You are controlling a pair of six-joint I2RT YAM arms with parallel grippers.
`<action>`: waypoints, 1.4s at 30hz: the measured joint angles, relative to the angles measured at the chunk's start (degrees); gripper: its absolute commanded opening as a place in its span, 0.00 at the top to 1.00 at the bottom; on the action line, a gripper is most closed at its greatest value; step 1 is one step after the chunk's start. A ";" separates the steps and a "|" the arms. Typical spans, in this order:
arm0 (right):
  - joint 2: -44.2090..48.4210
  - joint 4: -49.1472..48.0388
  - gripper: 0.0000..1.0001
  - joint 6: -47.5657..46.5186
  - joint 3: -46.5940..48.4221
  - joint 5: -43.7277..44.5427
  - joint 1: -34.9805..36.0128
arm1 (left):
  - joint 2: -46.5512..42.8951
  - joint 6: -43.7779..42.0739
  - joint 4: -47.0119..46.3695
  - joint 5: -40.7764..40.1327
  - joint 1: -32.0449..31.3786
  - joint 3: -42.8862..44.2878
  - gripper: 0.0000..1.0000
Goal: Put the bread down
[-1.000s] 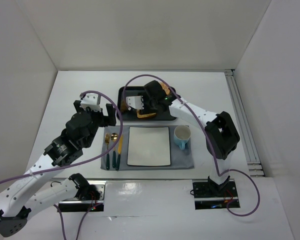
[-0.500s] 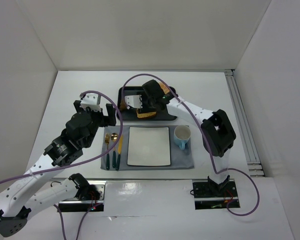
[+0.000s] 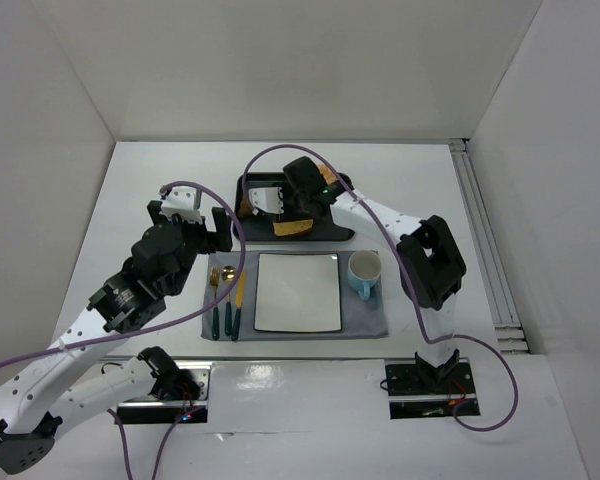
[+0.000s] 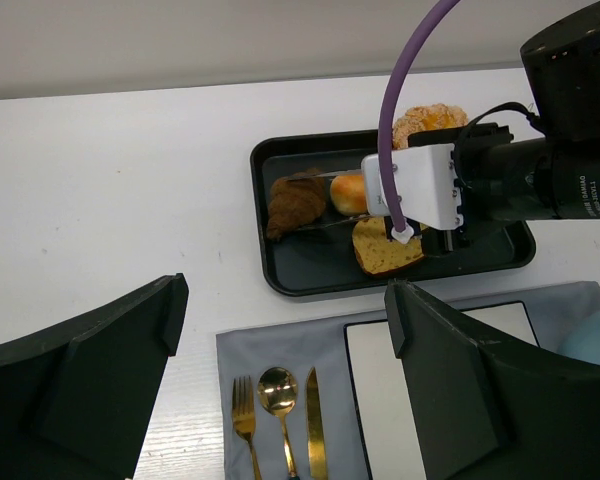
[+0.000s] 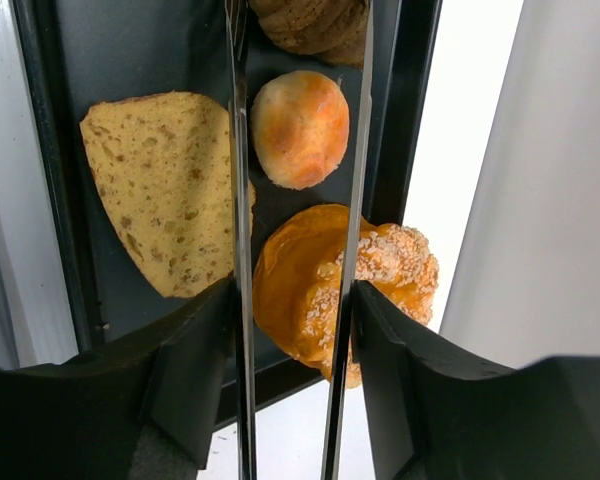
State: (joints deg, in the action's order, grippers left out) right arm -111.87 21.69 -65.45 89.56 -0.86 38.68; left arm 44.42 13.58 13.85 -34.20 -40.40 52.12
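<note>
The bread, a dark brown croissant [image 4: 296, 203], lies at the left end of the black tray [image 4: 280, 275]. In the right wrist view only its lower edge [image 5: 310, 22] shows at the top. My right gripper [image 5: 292, 330] is shut on metal tongs [image 5: 238, 200] over the tray. The tong arms run past either side of a small round orange bun [image 5: 300, 128], and their tips reach the croissant. I cannot tell if they touch it. My left gripper [image 4: 280, 380] is open and empty above the mat's left part. In the top view the right gripper [image 3: 280, 205] is over the tray [image 3: 243, 186].
The tray also holds a pale toast slice [image 5: 160, 190] and a seeded bun [image 5: 340, 285]. In front of it a grey mat [image 3: 370, 322] carries a white square plate [image 3: 298, 291], a blue cup [image 3: 365, 270] and gold cutlery [image 3: 226, 295]. White walls stand round the table.
My right gripper with the tongs has shifted a little toward the far left of the tray. The left arm has not moved.
</note>
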 measured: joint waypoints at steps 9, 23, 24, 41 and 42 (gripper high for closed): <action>-1.11 1.95 0.56 1.33 1.92 -0.24 -0.20 | 0.00 0.00 0.00 0.00 0.00 0.00 0.01; -1.07 2.78 0.98 3.93 2.01 -1.09 -0.33 | -0.02 0.00 0.00 0.00 0.00 0.00 0.01; -0.96 2.78 1.00 4.11 1.95 -1.18 -0.33 | -0.02 0.00 0.00 0.00 0.00 -0.02 0.01; 8.96 6.27 1.00 9.84 -1.99 -5.18 -0.33 | 0.26 0.00 -0.22 0.00 0.00 -0.74 0.01; 10.03 6.69 1.00 10.32 -2.03 -5.57 -0.33 | 0.37 0.00 -0.24 0.00 0.00 -0.74 0.01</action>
State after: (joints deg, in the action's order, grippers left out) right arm -101.84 28.38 -55.13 87.53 -6.44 38.35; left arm 44.80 13.58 13.61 -34.20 -40.40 51.37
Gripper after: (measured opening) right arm 0.509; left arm 0.993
